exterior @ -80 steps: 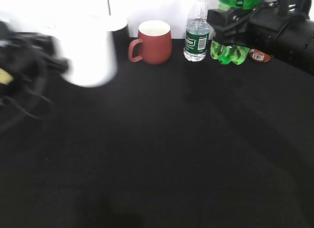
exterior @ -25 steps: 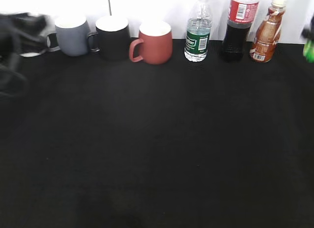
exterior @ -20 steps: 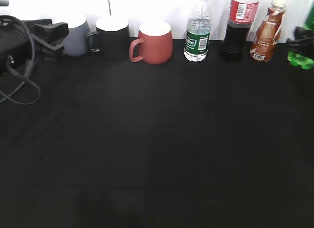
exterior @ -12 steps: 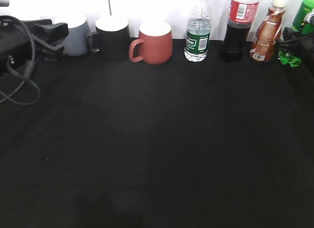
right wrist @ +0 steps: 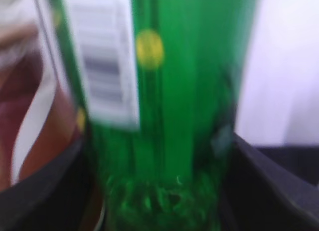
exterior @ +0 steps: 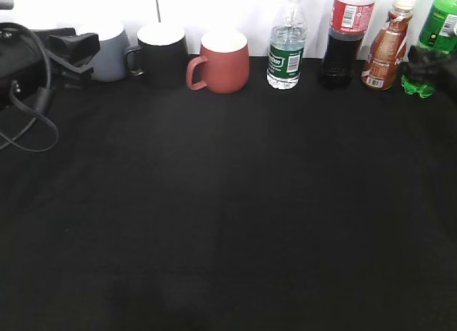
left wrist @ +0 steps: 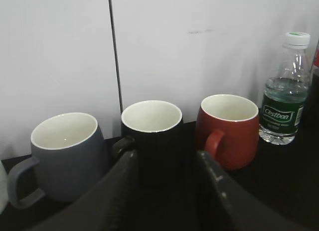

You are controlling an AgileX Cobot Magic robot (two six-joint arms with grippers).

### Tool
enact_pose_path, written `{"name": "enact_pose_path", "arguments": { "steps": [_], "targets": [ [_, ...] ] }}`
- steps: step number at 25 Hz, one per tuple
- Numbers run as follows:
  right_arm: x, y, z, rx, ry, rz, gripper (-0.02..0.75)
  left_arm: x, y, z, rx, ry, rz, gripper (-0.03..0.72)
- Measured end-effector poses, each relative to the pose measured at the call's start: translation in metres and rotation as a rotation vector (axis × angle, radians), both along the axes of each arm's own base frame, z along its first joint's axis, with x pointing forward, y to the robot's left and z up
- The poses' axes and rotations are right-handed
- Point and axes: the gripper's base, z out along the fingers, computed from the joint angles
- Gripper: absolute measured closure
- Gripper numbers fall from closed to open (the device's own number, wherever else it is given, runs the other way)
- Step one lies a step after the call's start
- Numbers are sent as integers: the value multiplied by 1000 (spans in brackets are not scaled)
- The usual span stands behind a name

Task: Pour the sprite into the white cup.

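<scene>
Translucent green plastic soda bottle (exterior: 434,40) is standing between open right gripper (right wrist: 159,191) jaws at far right corner. Left gripper (left wrist: 164,191) is held open, empty, facing 3 mugs at far left edge.

Bg: plain white wall (exterior: 214,6) behind the table, w/ a thin dark vertical seam (left wrist: 114,52) between two panels – seam also visible in ext. view, top left of centre. Faint smudge on the right panel in left wrist view. Table (exterior: 228,217) covered in matte black cloth, fills most of ext. view. Lighting bright, even – wall overexposed.
</scene>
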Motion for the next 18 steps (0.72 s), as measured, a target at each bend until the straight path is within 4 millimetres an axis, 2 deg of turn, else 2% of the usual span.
{"name": "enact_pose_path", "arguments": {
  "steps": [4,6,8,10,13,15,18],
  "targets": [
    [-28,3,11,4,-5,3,158,0,0,0,0,0,0,397],
    [-45,5,26,5,-15,3,158,0,0,0,1,1,0,397],
    [-62,6,52,29,16,1,158,-4,3,3,14,48,14,396],
    [-80,11,89,35,140,35,158,-14,9,8,37,181,56,351],
    [-126,14,132,21,404,-28,158,-29,22,21,117,490,155,290],
    [-156,24,148,-23,547,-71,158,-45,26,26,120,724,198,287],
    [-199,51,162,-61,732,15,158,-81,34,39,139,912,204,284]
  ]
}}
